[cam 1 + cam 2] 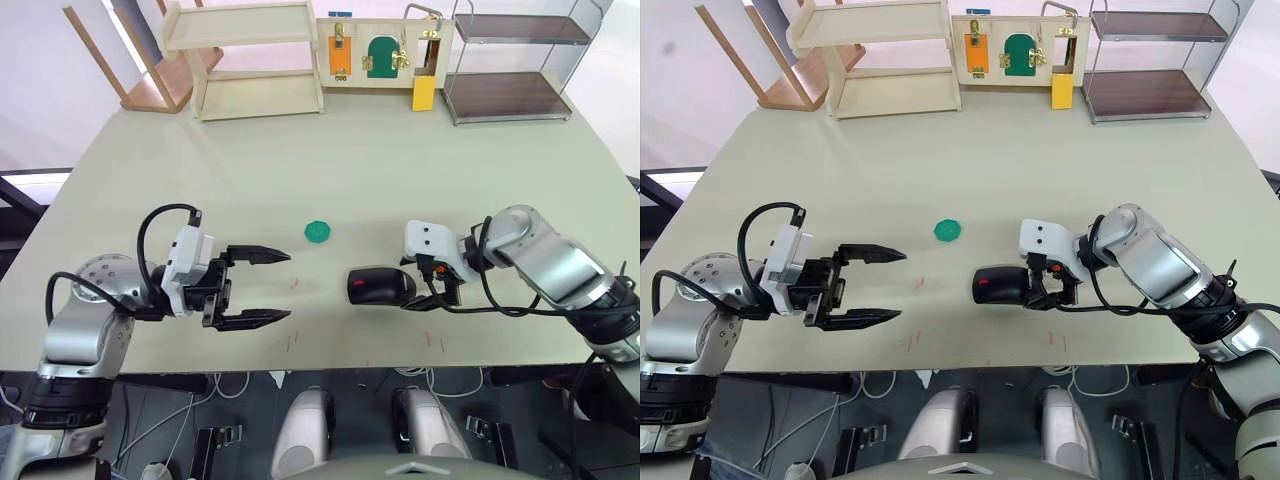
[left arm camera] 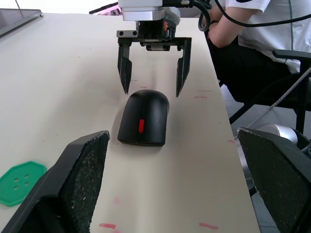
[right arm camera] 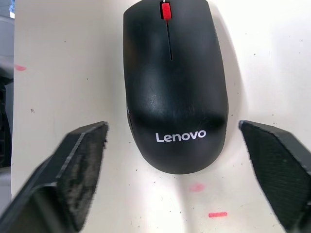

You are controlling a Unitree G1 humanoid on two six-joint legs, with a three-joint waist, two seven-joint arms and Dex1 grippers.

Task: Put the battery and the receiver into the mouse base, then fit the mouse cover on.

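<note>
1. Two grippers are seen over a pale counter (image 1: 400,170), one on each side of a black mouse lying near the front edge.
2. The mouse cover (image 3: 175,92), a glossy black shell with pale "Lenovo" lettering at its rounded end, is seen seated on the mouse base (image 2: 142,141), of which a thin dark lower edge is visible under the shell in the left wrist view.
3. A red scroll wheel (image 3: 166,9) is shown at the end of the mouse opposite the lettering.
4. The battery and the receiver cannot be made out in any view.
5. The right gripper (image 2: 153,80) is held with its fingers spread apart, wider than the mouse, and nothing is pinched between them; the fingertips are placed just beside the lettered end of the mouse, one to either side, and contact cannot be told.
6. The left gripper (image 1: 258,287) is also held wide open and empty, raised well above the counter and pointed toward the wheel end of the mouse, well apart from it.
7. A green octagonal button-like disc (image 1: 317,231) with small holes is laid flat on the counter, farther from the front edge than the mouse and between the two grippers.
8. Small red marks (image 3: 217,214) are seen on the counter surface around the mouse.
9. Along the far edge, a pale wooden shelf (image 1: 250,60), a latch board (image 1: 380,50) with coloured panels and a wire-framed rack (image 1: 510,70) are stood.
10. A seated person's torso and arm (image 2: 252,29) are visible past the counter's front edge in the left wrist view.
</note>
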